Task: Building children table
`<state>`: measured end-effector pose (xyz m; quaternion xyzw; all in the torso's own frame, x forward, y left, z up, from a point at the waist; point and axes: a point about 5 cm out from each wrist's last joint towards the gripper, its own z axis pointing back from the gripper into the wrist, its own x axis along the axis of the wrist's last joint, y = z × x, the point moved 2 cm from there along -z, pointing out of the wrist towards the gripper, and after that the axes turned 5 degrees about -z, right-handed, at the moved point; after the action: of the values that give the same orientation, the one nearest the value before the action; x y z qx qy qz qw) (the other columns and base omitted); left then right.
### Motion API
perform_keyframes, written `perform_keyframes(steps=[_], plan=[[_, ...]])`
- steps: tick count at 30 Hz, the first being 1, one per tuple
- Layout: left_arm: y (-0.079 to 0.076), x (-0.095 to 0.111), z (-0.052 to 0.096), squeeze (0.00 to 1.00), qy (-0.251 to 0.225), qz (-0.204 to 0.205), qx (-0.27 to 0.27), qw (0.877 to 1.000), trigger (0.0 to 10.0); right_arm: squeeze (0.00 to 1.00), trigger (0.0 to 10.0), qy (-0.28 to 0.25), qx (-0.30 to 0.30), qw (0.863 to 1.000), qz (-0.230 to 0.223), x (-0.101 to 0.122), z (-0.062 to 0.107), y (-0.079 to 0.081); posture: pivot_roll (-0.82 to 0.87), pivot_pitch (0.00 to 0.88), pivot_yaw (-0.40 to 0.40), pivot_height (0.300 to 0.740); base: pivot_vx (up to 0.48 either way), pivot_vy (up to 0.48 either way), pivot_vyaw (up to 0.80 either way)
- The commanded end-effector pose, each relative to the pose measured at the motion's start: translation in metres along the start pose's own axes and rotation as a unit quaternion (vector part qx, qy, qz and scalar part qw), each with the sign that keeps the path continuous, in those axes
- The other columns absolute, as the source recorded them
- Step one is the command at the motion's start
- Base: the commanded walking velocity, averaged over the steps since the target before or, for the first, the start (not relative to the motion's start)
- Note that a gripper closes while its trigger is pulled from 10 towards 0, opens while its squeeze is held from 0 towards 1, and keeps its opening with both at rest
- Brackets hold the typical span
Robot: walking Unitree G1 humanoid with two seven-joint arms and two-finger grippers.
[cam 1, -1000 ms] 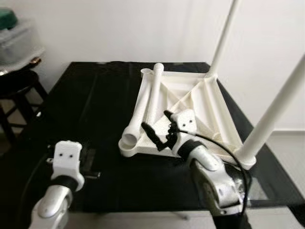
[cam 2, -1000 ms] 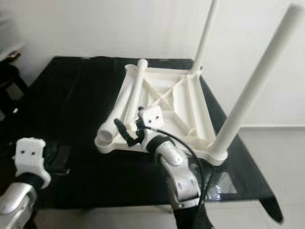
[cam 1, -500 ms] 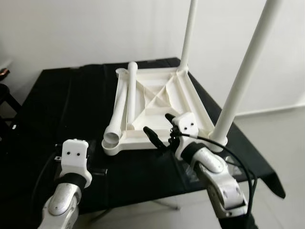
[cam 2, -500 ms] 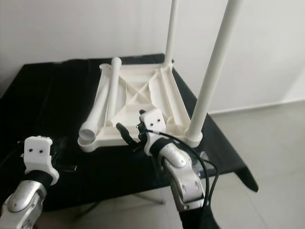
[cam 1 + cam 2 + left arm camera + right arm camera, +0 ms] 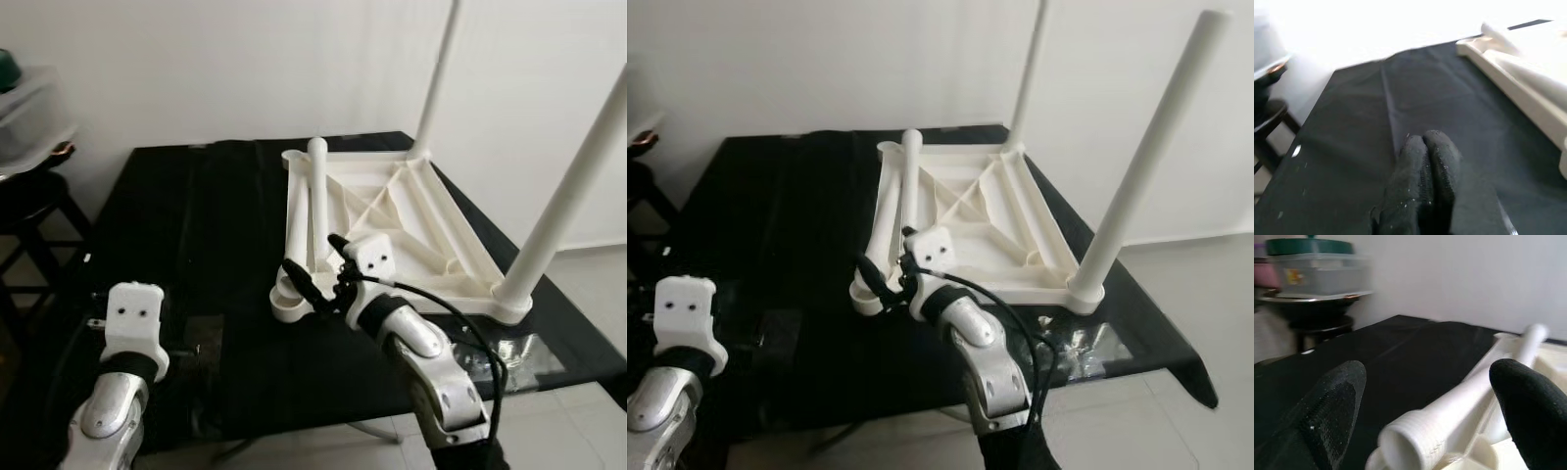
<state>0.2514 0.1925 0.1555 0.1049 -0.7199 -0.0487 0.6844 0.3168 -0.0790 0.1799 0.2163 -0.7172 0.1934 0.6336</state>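
- One white plastic table top (image 5: pixel 392 220) lies upside down on the black table (image 5: pixel 196 225), filling the middle and right of the frame, ribs facing up.
- Two legs stand upright in its corners: the near leg (image 5: pixel 568 211) at the lower right, and the far leg (image 5: pixel 436 78) at the upper middle. The far leg runs out past the top edge of the frame, so its end is cut off.
- Two more loose legs (image 5: pixel 315 201) lie side by side along the top's left edge. Their long axes run from the far corner at upper centre down toward the near corner, open threaded ends pointing at the robot.
- The right gripper (image 5: pixel 318 264) sits at the frame's centre, its two black fingers spread wide to either side of the near end of those loose legs; in the right wrist view the hollow end (image 5: pixel 1410 445) sits between the fingers (image 5: pixel 1327 406) without touching them, so it grips nothing.
- The left gripper (image 5: pixel 1425 161) hangs low over the black table at lower left, fingers pressed together and holding nothing.
- Just below the near leg there seems to be a small clear bag of hardware (image 5: pixel 1078 348); it is too blurred to be sure.
- At the upper left a dark stool (image 5: pixel 29 196) carries a clear lidded tub (image 5: pixel 1320 269), partly cut off.
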Motion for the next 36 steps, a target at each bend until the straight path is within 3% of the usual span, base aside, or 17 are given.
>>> perform_keyframes(steps=[1, 4, 7, 8, 9, 11, 12, 13, 16, 19, 26, 28, 32, 36], plan=[[-0.002, -0.005, 0.001, 0.00, 0.008, -0.004, -0.005, 1.000, 10.0, 0.00, 10.0, -0.007, -0.015, 1.000, 0.010, 0.004, 0.000, -0.008, 0.02, 0.007, 0.019, 0.740, 0.000, 0.000, 0.00], [-0.002, -0.004, 0.001, 0.00, 0.004, -0.011, -0.009, 1.000, 10.0, 0.00, 10.0, -0.006, -0.027, 0.997, 0.076, 0.017, -0.004, -0.024, 0.03, 0.006, 0.015, 0.740, 0.000, 0.000, 0.00], [-0.002, -0.004, 0.001, 0.00, 0.003, -0.011, -0.010, 1.000, 10.0, 0.00, 10.0, 0.002, -0.031, 0.994, 0.104, 0.019, -0.004, -0.029, 0.03, 0.006, 0.015, 0.740, 0.000, 0.000, 0.00], [-0.002, -0.004, 0.002, 0.00, 0.003, -0.010, -0.009, 1.000, 10.0, 0.00, 10.0, 0.015, -0.022, 0.989, 0.143, 0.017, -0.004, -0.033, 0.03, 0.011, 0.010, 0.740, 0.000, 0.000, 0.00], [-0.002, -0.004, 0.002, 0.00, 0.003, -0.010, -0.009, 1.000, 10.0, 0.00, 10.0, 0.015, -0.022, 0.989, 0.143, 0.017, -0.004, -0.033, 0.03, 0.011, 0.010, 0.740, 0.000, 0.000, 0.00], [-0.003, -0.003, 0.003, 0.00, 0.002, -0.008, -0.010, 1.000, 10.0, 0.00, 10.0, 0.038, 0.005, 0.982, 0.187, 0.015, -0.001, -0.038, 0.03, 0.014, 0.008, 0.740, 0.000, 0.000, 0.00], [-0.005, -0.003, 0.003, 0.00, 0.001, -0.006, -0.015, 1.000, 10.0, 0.00, 10.0, 0.071, 0.038, 0.968, 0.236, 0.008, 0.000, -0.040, 0.03, 0.020, 0.006, 0.740, 0.000, 0.000, 0.00], [-0.005, -0.003, 0.003, 0.00, 0.001, -0.006, -0.015, 1.000, 10.0, 0.00, 10.0, 0.071, 0.038, 0.968, 0.236, 0.008, 0.000, -0.040, 0.03, 0.020, 0.006, 0.740, 0.000, 0.000, 0.00], [-0.008, -0.001, 0.005, 0.00, -0.002, -0.001, -0.030, 1.000, 10.0, 0.00, 10.0, 0.147, 0.110, 0.937, 0.297, -0.004, 0.008, -0.044, 0.03, 0.026, 0.003, 0.740, 0.000, 0.000, 0.00], [-0.011, -0.001, 0.007, 0.00, -0.003, 0.002, -0.041, 0.999, 10.0, 0.00, 10.0, 0.179, 0.131, 0.925, 0.309, -0.002, 0.013, -0.052, 0.03, 0.034, 0.000, 0.740, 0.000, 0.000, 0.00], [-0.014, 0.000, 0.008, 0.00, -0.003, 0.007, -0.053, 0.999, 10.0, 0.00, 10.0, 0.199, 0.133, 0.919, 0.313, -0.002, 0.013, -0.059, 0.03, 0.042, 0.002, 0.740, 0.000, 0.000, 0.00], [-0.014, 0.000, 0.008, 0.00, -0.004, 0.007, -0.055, 0.998, 10.0, 0.00, 10.0, 0.197, 0.131, 0.919, 0.316, -0.004, 0.010, -0.058, 0.03, 0.045, 0.005, 0.740, 0.000, 0.000, 0.00], [-0.015, 0.001, 0.009, 0.00, -0.004, 0.007, -0.060, 0.998, 10.0, 0.00, 10.0, 0.177, 0.134, 0.931, 0.288, -0.007, -0.006, -0.046, 0.03, 0.048, 0.010, 0.740, 0.000, 0.000, 0.00], [-0.016, 0.001, 0.010, 0.00, -0.004, 0.007, -0.064, 0.998, 10.0, 0.00, 10.0, 0.182, 0.140, 0.925, 0.302, -0.013, -0.017, -0.036, 0.04, 0.057, 0.012, 0.740, 0.000, 0.000, 0.00]])
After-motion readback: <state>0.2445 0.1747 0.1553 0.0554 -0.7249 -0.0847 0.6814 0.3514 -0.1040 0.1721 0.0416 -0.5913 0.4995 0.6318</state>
